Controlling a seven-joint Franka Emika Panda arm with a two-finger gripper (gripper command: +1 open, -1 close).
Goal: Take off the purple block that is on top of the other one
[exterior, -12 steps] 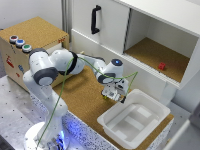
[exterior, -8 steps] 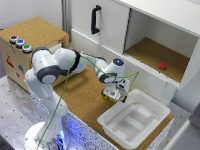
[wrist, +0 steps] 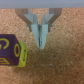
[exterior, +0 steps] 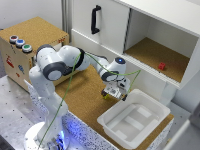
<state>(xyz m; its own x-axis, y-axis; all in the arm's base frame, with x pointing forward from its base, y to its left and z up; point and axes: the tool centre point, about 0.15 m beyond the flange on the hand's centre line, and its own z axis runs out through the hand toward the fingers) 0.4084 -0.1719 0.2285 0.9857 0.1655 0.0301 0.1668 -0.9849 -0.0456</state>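
1. Exterior view: the gripper [exterior: 112, 93] hangs low over the cork tabletop [exterior: 85, 95], just beside the far corner of the white plastic tray [exterior: 136, 120]. At this size the fingers cannot be told apart, so how far they stand open cannot be read here.
2. Exterior view: a speck of yellow shows at the gripper's foot, on the exterior view's left of it; this is the other one [exterior: 105, 95], the yellow cube. The purple block cannot be made out in this view.
3. Exterior view: the arm is smooth white with dark joints. Behind it stands a white cabinet [exterior: 150, 35] with a black handle [exterior: 94, 19] and an open, cork-floored compartment holding a small red block [exterior: 161, 66]. A cork-topped box [exterior: 27, 42] with coloured buttons sits at the exterior view's left.
4. Wrist view: the two pale grey fingers [wrist: 36, 31] are pressed together with no gap, their tips meeting over bare, grainy cork and gripping nothing.
5. Wrist view: the purple block [wrist: 7, 51] and the yellow cube [wrist: 20, 56] appear as one blurred, rounded-edged shape, dark purple on one face and yellow on the adjoining one, with faint yellow lettering on the purple. It lies on the cork beside the fingertips, apart from them.
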